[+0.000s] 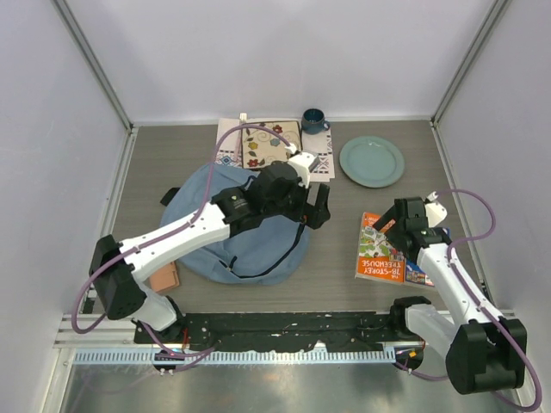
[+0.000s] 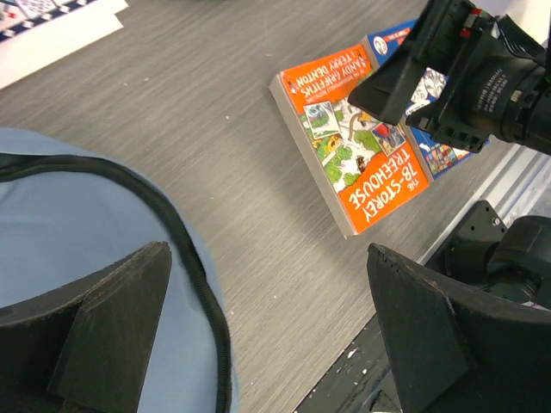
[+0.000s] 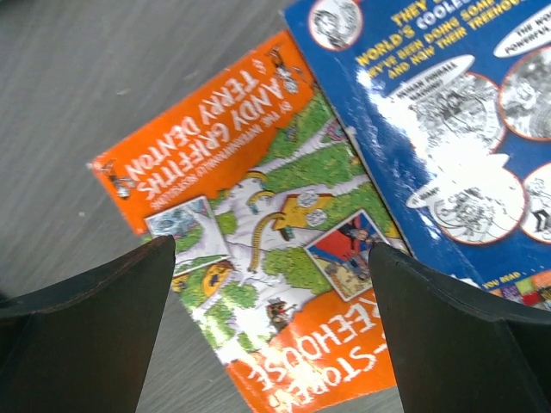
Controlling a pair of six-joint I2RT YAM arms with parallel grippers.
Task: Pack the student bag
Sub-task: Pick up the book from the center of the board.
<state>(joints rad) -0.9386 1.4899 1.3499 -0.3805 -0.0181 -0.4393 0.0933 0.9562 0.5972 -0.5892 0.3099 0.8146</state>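
A soft, rounded light-blue fabric bag (image 1: 232, 237) with a black strap is seen slumped on the grey wood-grain bench (image 1: 172, 163), towards 9 o'clock from its centre. A flat patterned cloth mat (image 1: 258, 146) and a dark blue mug (image 1: 313, 120) are found at 12 o'clock, and a round pale-green plate (image 1: 371, 161) at 1 o'clock. The left gripper (image 2: 267, 335) is held over the bag's 3 o'clock edge, jaws wide apart and empty. The right gripper (image 3: 275, 327) is held over a glossy orange book (image 3: 258, 249) at 4 o'clock, beside a blue book (image 3: 448, 129), jaws spread wide, nothing gripped.
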